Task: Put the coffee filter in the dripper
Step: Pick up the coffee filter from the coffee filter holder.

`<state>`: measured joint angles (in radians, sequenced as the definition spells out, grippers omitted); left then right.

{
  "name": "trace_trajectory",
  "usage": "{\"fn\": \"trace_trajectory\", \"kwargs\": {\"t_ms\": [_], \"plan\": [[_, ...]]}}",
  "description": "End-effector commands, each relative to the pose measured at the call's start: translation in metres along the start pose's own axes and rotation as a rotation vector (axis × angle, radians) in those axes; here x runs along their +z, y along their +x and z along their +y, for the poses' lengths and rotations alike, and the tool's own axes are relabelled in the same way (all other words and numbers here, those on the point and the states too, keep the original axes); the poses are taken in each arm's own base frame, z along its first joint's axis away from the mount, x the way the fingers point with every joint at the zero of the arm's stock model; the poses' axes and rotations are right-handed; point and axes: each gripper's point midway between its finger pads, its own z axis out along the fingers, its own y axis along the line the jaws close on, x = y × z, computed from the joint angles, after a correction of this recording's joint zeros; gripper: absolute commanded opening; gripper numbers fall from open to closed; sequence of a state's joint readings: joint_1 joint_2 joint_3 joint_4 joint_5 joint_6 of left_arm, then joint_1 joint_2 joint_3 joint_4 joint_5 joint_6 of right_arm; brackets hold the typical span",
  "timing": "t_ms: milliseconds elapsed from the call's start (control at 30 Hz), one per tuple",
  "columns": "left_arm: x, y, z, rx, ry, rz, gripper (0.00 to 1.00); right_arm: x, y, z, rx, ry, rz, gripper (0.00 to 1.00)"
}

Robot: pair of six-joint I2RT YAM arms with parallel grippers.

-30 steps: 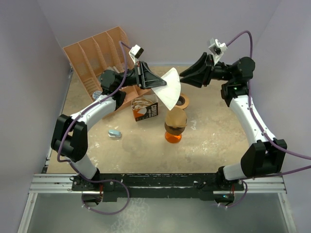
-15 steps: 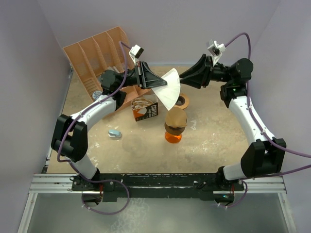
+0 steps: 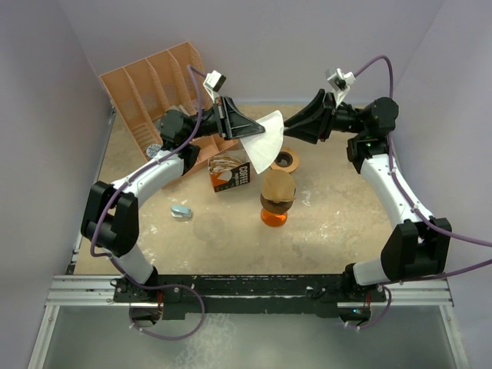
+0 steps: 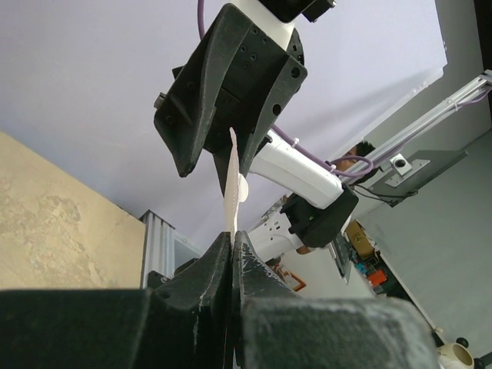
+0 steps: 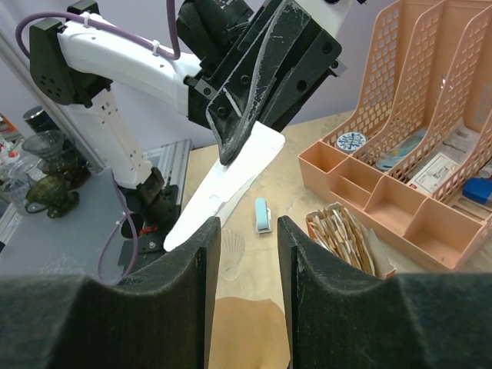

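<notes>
Top view, upper centre: left gripper (image 3: 247, 134) was clamped on the white coffee filter (image 3: 265, 144), held off the table, up-frame of the dripper (image 3: 277, 201) at frame centre. Right gripper (image 3: 286, 127) sat just right of the filter, jaws apart. Left wrist view: own jaws were shut on the filter's lower edge, filter edge-on. Its top edge ran up between the right jaws, contact unclear. Right wrist view: own fingers (image 5: 184, 307) were apart at the bottom, filter tip just above the left-hand one, organizer (image 5: 400, 154) at right.
</notes>
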<state>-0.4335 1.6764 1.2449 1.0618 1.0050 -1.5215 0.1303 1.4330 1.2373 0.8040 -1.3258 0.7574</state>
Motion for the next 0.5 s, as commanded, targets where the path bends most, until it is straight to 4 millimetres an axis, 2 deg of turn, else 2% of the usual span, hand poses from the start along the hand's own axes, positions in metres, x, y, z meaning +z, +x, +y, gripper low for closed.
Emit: {"fn": "trace_trajectory", "kwargs": {"t_ms": [0, 467], "plan": [[0.0023, -0.0042, -0.0036, 0.070, 0.007, -0.022, 0.00, 0.0012, -0.0145, 0.0146, -0.067, -0.012, -0.027, 0.39], [0.0027, -0.0038, 0.0021, 0.080, -0.015, -0.018, 0.00, 0.0045, -0.0102, 0.0121, -0.048, -0.017, -0.027, 0.37]]}}
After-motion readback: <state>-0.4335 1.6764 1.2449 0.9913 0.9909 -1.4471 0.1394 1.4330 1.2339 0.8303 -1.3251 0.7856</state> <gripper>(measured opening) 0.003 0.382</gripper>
